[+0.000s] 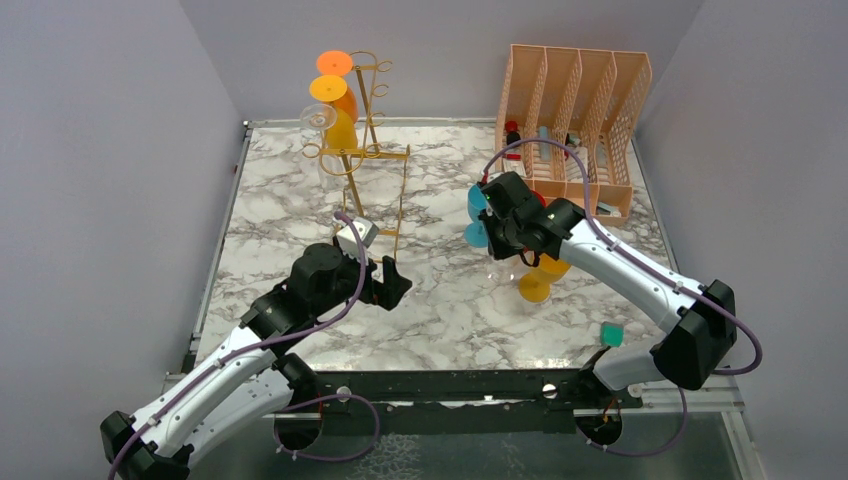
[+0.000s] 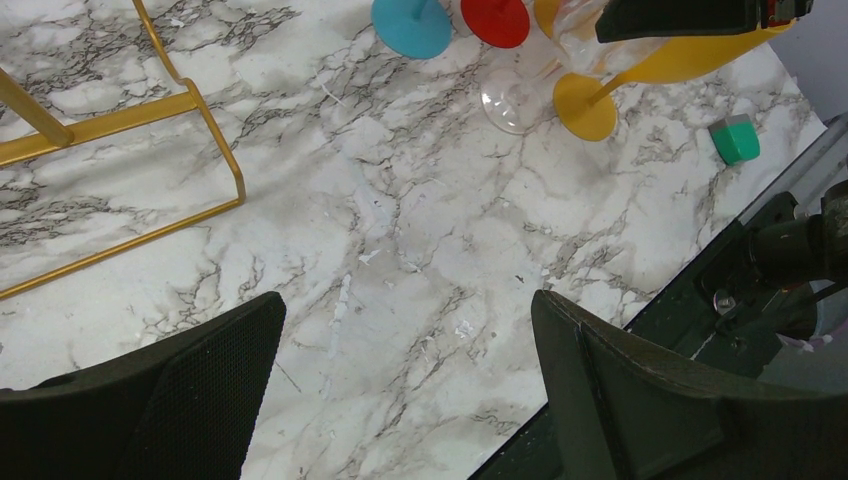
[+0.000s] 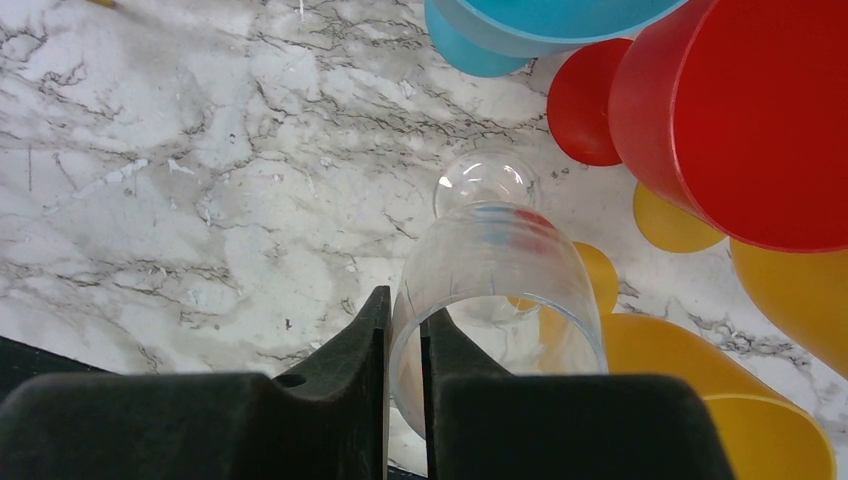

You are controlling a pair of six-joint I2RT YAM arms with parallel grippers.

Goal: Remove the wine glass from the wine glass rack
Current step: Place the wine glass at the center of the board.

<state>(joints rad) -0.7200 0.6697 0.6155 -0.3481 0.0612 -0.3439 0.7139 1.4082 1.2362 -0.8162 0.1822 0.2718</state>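
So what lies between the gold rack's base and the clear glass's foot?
Only bare marble from rack base to glass foot, in the left wrist view.

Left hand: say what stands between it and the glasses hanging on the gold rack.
Nothing loose. The open left hand hovers well above the table, just in front of the wire base of the wine glass rack; the hanging glasses sit high on its left side. Only the rack's own gold wires appear to lie on that path.
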